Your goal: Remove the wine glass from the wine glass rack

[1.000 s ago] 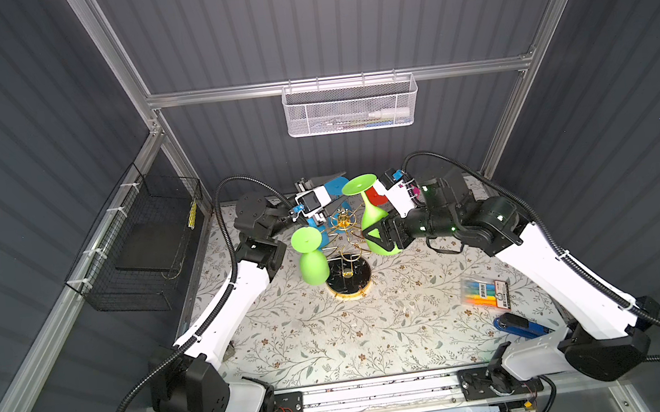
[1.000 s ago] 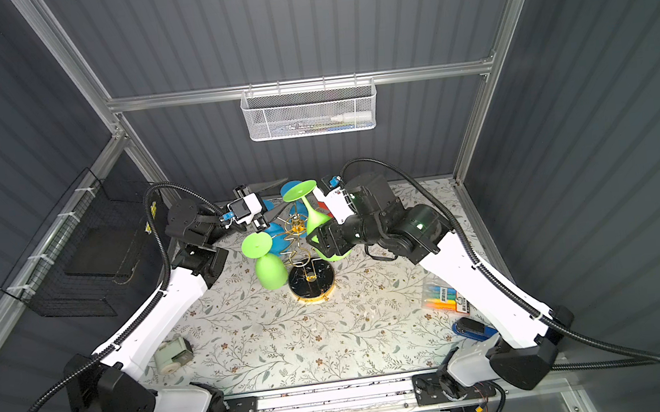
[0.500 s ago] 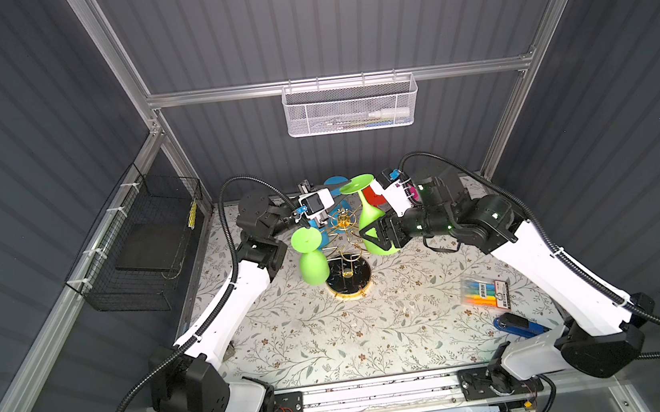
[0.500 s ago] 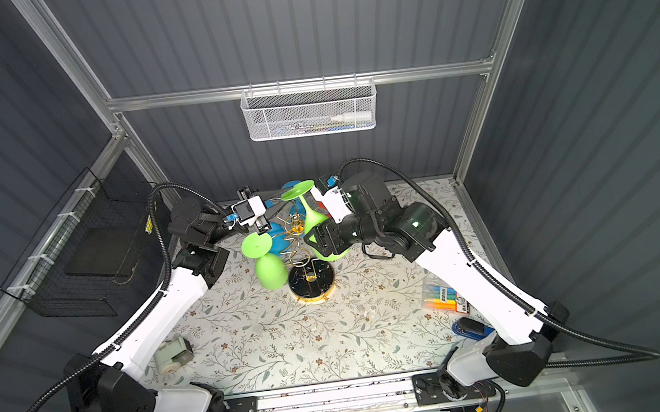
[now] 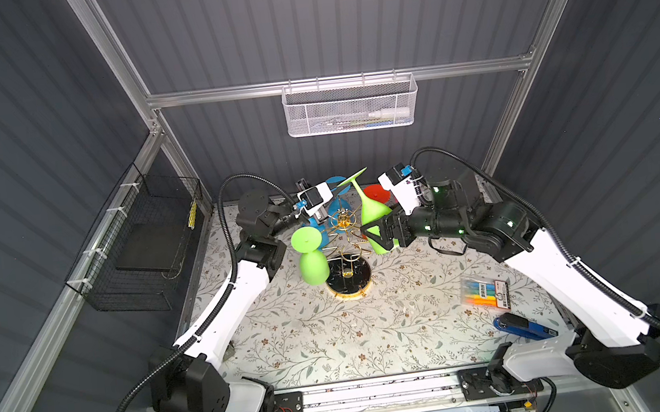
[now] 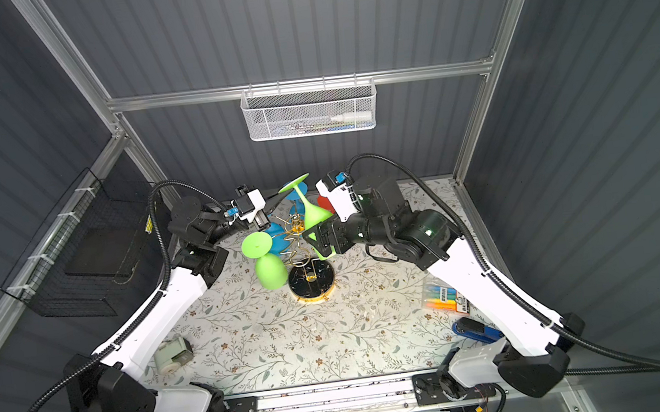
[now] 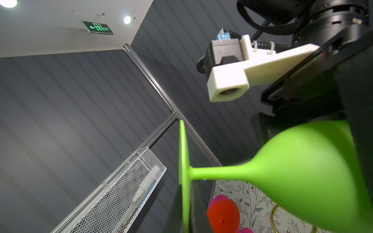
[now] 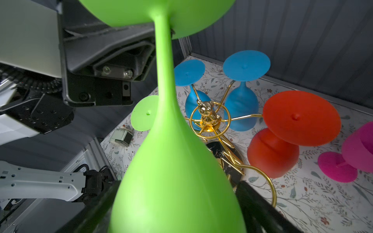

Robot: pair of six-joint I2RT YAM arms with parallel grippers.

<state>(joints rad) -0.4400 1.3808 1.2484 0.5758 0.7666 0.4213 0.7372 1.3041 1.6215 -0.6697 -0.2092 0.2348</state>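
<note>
In both top views, holds wine glass (image 5: 371,213) tilted, seemingly unhooked, beside wine glass rack (image 5: 348,274) toward the bench's (image 5: 334,340) far edge. Left wrist view: left claw (image 7: 185,209) clamped on its foot. Right wrist view: right claw (image 8: 175,207) astride its bowl, grip unclear; set-down left.

The left arm (image 5: 242,302) and the right arm (image 5: 566,286) wore smooth white shells between bulky black joints (image 5: 189,393). A ribbed black cable hose (image 5: 222,214) looped along each arm. Small green lights (image 5: 510,223) glowed on the right arm's wrist joints. A white camera mount (image 7: 228,80) carried a blue plug (image 7: 223,36). Two silver screws (image 8: 107,70) studded the black housing of the left gripper (image 5: 343,187).
</note>
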